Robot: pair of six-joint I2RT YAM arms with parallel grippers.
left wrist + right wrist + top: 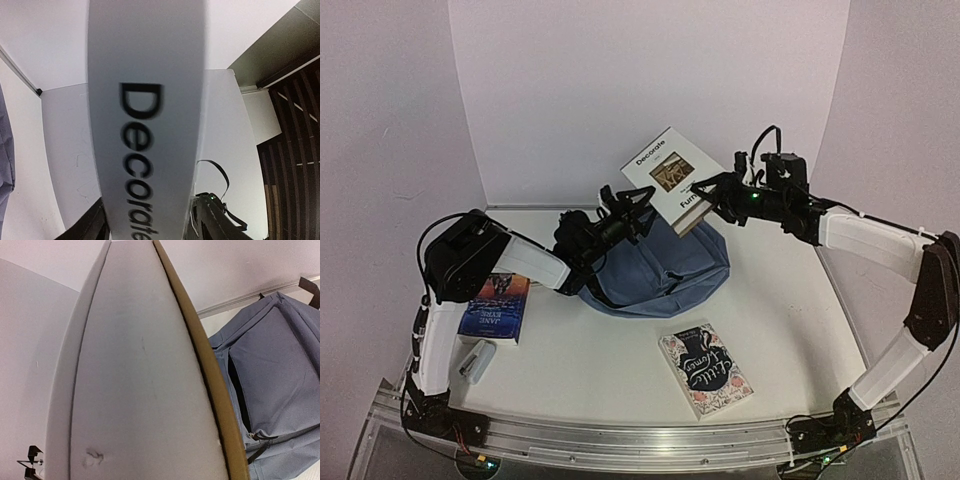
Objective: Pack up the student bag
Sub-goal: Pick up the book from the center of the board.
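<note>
Student bag: the student bag [660, 268] lies flat on the worktop [800, 330] at centre frame of the top view, with its longer side running roughly left to right.
White book: the white book [670, 178], lettered "Decorate", is held off the worktop, tilted, and in the picture it overlaps the bag's upper edge.
Left fingers: the left fingers [95, 226] sit on both sides of the lettered band, opening and not gripping it.
Right fingers: the right fingers [712, 192] are closed on the book's lower right corner. Their own camera does not show them.
Key relation: the bag lies directly below and toward the bottom of the frame from both sets of fingers. The book's lowest corner points at it. Both arms are about equally close.
Judged next need: the book's edge must line up with an opening before it is lowered.
Only in the right wrist view: a dark slit [237, 390] gapes in the bag's fabric at right of frame, beside the book's brown edge. I cannot tell which compartment it is.
Only in the top view: a floral book [705, 370] at lower centre, a blue book [495, 305] at left and a small grey object [475, 360] below it, all well apart from the bag.
</note>
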